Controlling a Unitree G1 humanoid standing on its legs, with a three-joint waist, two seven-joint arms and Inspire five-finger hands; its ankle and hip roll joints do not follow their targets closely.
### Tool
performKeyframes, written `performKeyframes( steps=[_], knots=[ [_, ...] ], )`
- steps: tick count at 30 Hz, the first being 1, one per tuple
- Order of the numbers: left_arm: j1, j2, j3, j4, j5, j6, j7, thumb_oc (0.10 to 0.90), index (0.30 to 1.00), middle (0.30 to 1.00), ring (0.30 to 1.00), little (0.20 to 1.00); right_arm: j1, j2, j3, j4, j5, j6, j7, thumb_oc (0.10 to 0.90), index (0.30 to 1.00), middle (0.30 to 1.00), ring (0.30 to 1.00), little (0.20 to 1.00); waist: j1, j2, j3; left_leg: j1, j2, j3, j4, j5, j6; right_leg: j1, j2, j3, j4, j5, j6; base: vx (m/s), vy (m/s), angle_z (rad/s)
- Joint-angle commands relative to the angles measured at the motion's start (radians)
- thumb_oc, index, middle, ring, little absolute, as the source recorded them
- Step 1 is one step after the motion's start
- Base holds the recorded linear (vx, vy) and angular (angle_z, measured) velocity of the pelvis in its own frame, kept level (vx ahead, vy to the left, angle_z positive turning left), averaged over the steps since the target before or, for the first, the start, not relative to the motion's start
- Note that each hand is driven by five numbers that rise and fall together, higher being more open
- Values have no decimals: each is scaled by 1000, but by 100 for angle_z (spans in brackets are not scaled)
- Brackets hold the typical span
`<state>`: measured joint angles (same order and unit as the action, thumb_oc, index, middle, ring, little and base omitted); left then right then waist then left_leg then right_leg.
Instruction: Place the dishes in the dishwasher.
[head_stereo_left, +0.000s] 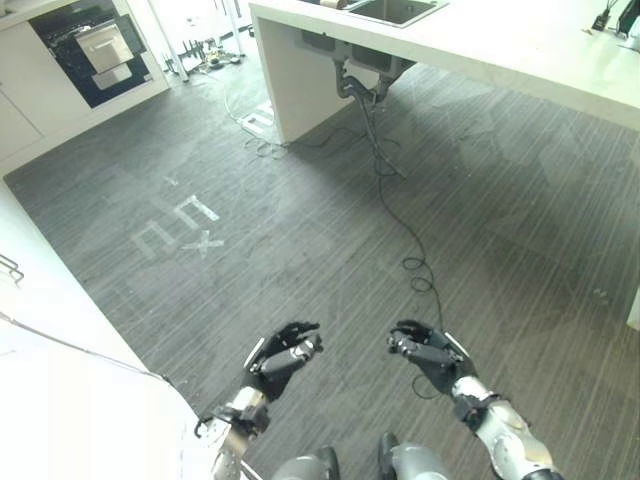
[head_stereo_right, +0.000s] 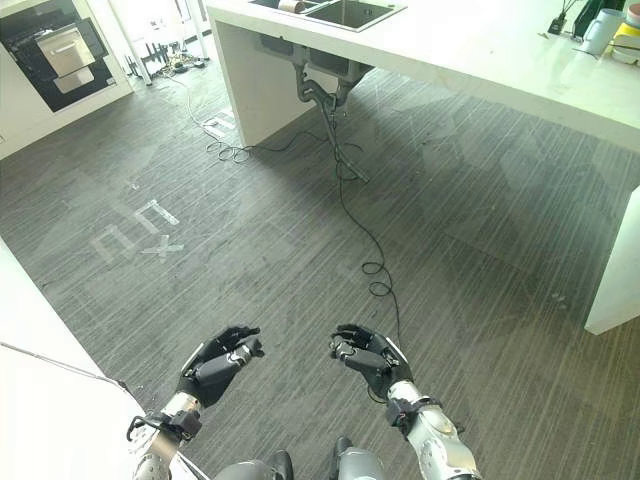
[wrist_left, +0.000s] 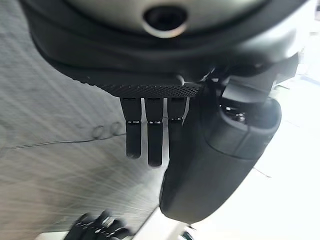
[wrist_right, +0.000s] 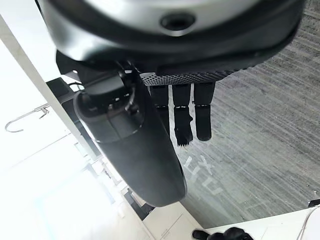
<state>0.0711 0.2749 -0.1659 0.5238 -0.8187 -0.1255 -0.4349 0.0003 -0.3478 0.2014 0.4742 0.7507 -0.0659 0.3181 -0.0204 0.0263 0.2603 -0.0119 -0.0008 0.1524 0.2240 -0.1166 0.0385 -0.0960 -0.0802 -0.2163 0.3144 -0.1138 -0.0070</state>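
My left hand (head_stereo_left: 280, 360) and right hand (head_stereo_left: 425, 352) hang side by side low over the grey striped floor, palms turned towards each other. Both are open with relaxed, slightly bent fingers and hold nothing. The left wrist view shows the left hand's fingers (wrist_left: 147, 140) straight over bare floor, and the right hand's fingers (wrist_right: 182, 120) look the same in the right wrist view. A dark built-in appliance with a silver front (head_stereo_left: 95, 45) sits in the white cabinets at the far left. No dish is near either hand.
A white counter (head_stereo_left: 520, 50) with a steel sink (head_stereo_left: 395, 10) and pipes beneath it crosses the far side. A cup (head_stereo_right: 600, 30) stands at its right end. White tape marks (head_stereo_left: 180, 225) lie on the floor. A white surface (head_stereo_left: 60, 400) borders my near left.
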Motion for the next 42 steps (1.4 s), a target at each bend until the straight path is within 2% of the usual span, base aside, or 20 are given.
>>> performKeyframes(
  steps=[1,7,10,13,19,23,24,25,28,30,32,33,34,35,36,37,39,40,41,42],
  knots=[
    [-12,43,-2,-50,-4,-13,-42,800,900,900,900,900,-26,-10,-6,-65,36,-52,22,800,900,900,900,900,19,-12,-46,-44,10,-4,76,-104,-29,71,-17,-21,-14,-88,84,-3,-11,7],
    [-1,27,17,-3,18,7,-21,800,900,900,900,900,-22,-6,9,-44,26,-41,7,800,900,900,900,900,23,-13,-46,-46,13,-1,76,-102,-33,73,-18,-30,-14,-92,83,-4,-11,2],
    [-12,31,19,26,116,10,108,800,900,900,900,900,-30,-10,23,-7,-20,-22,-42,800,900,900,900,900,27,-14,-43,-48,17,0,76,-100,-37,75,-18,-39,-14,-93,83,-17,-49,4],
    [-26,40,1,55,235,-25,135,800,900,900,900,900,-36,-14,30,16,-42,-19,-73,800,900,900,900,900,27,-16,-39,-47,25,3,76,-97,-40,78,-15,-44,-14,-96,79,-7,-60,4],
    [-49,67,-3,79,349,-40,264,800,900,900,900,900,-37,-36,40,48,-158,-21,-89,800,900,900,900,900,19,-15,-28,-31,30,9,76,-90,-42,84,-4,-47,-14,-100,65,16,-90,5],
    [-60,68,0,103,359,-73,294,800,900,900,900,900,-45,-56,43,42,-181,-17,-98,800,900,900,900,900,14,-30,-12,4,3,17,76,-82,-32,82,-2,-23,-14,-100,48,61,-89,1],
    [-61,68,3,103,353,-84,300,800,900,900,900,900,-46,-64,39,37,-188,-22,-91,800,900,900,900,900,15,-42,-2,19,-12,32,76,-72,-26,82,-13,-12,-14,-95,41,106,-124,-4],
    [-66,67,9,101,342,-96,304,800,900,900,900,900,-49,-74,34,29,-191,-30,-91,800,900,900,900,900,21,-69,15,31,-34,53,84,-21,-25,85,-36,5,-14,-90,33,66,-118,-16],
    [-74,67,26,99,328,-118,299,800,900,900,900,900,-51,-93,19,25,-185,-64,-100,800,900,900,900,900,27,-72,63,-138,-4,46,355,57,-65,94,-18,28,-14,-79,7,90,-108,-16],
    [-66,59,43,104,325,-127,284,800,900,900,900,900,-52,-91,4,43,-183,-74,-89,800,900,900,900,900,41,-62,80,-186,-6,54,318,102,-77,110,3,49,-14,-89,8,258,60,30],
    [-49,46,53,102,345,-136,275,800,900,900,900,900,-53,-79,2,52,-189,-72,-94,800,900,900,900,900,62,-43,85,-194,8,54,146,175,-89,139,22,52,-14,-109,12,361,155,-30],
    [-45,43,55,98,354,-131,273,800,900,900,900,900,-51,-75,1,49,-196,-62,-101,800,900,900,900,900,69,-35,84,-199,25,58,78,207,-96,146,28,48,-14,-115,12,565,242,-48],
    [-37,41,53,97,365,-129,265,800,900,900,900,900,-42,-74,2,48,-198,-56,-116,800,900,900,900,900,80,-6,90,-282,87,43,76,219,-131,186,57,43,-14,-147,13,549,226,-35],
    [-33,39,52,93,371,-124,260,800,900,900,900,900,-37,-76,1,50,-193,-59,-122,800,900,900,900,900,83,2,90,-312,109,38,76,225,-145,200,63,38,-14,-158,10,532,234,-21],
    [-31,39,51,90,376,-121,255,800,900,900,900,900,-33,-78,-1,54,-187,-64,-125,800,900,900,900,900,87,5,90,-335,124,42,76,224,-149,213,62,32,-14,-166,8,399,321,8],
    [-30,42,50,94,376,-132,251,800,900,900,900,900,-43,-81,9,74,-178,-83,-123,800,900,900,900,900,96,11,81,-338,140,77,76,204,-130,230,51,18,-14,-174,17,359,350,10],
    [-21,40,49,93,377,-134,263,800,900,900,900,900,-54,-75,11,92,-157,-108,-125,800,900,900,900,900,117,9,64,-336,114,40,76,181,-118,267,39,37,-14,-194,31,353,335,-13],
    [-19,44,54,97,389,-138,254,800,900,900,900,900,-53,-64,1,98,-138,-125,-123,800,900,900,900,900,130,-1,45,-324,94,42,76,150,-94,318,36,38,-14,-209,39,275,213,-39],
    [-19,45,55,97,391,-139,254,800,900,900,900,900,-53,-63,0,98,-138,-126,-122,800,900,900,900,900,131,-3,44,-322,92,43,76,147,-92,322,35,37,-14,-210,40,319,254,-50],
    [-21,56,58,94,411,-137,269,800,900,900,900,900,-50,-50,-13,89,-152,-124,-126,800,900,900,900,900,125,-5,20,-293,80,56,76,109,-64,377,19,7,-14,-124,76,254,249,-37]
  ],
)
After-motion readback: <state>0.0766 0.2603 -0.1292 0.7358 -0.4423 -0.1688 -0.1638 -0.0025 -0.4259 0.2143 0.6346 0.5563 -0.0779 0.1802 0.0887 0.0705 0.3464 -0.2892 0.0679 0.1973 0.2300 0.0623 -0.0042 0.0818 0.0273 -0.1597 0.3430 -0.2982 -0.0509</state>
